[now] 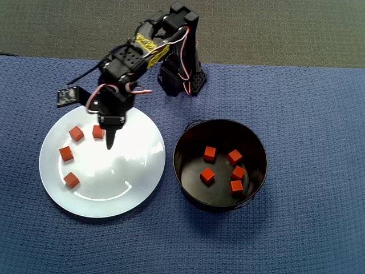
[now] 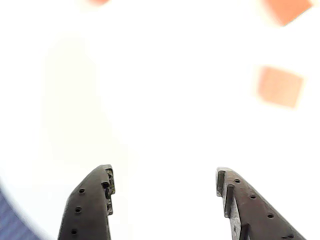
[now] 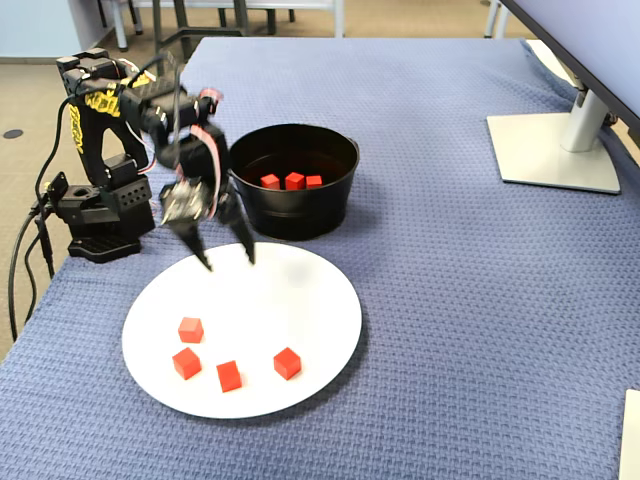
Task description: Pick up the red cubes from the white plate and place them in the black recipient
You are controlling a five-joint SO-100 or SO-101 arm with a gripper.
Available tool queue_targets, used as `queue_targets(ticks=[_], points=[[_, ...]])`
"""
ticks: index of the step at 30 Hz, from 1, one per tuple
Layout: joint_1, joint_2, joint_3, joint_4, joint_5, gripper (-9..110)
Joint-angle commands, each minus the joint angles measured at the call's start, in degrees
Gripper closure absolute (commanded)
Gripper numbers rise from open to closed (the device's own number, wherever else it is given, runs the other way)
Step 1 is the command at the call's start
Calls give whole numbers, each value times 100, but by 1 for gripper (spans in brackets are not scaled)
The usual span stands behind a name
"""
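tool (image 3: pixel 229 262) empty with jaws apart, hovering over the white plate (image 1: pixel 142 188) where four red cubes (image 1: pixel 76 133) remain, five already in the black recipient (image 1: pixel 188 137); reaching step, next needs lining up over a cube and dropping.
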Motion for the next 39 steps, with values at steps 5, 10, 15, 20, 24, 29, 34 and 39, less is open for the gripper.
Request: queue_targets(ticks=[5, 10, 15, 20, 24, 29, 34, 39], points=[[642, -650, -176, -422, -299, 81], [940, -984, -439, -281, -448, 80], [1151, -1160, -431, -272, -738, 79], [1248, -1072, -44, -510, -993, 78], [1362, -1020, 308, -826, -1178, 79], [1389, -923, 773, -1257, -1274, 81], [1397, -888, 1020, -1556, -1301, 83], [1380, -879, 1072, -1731, -1222, 91]])
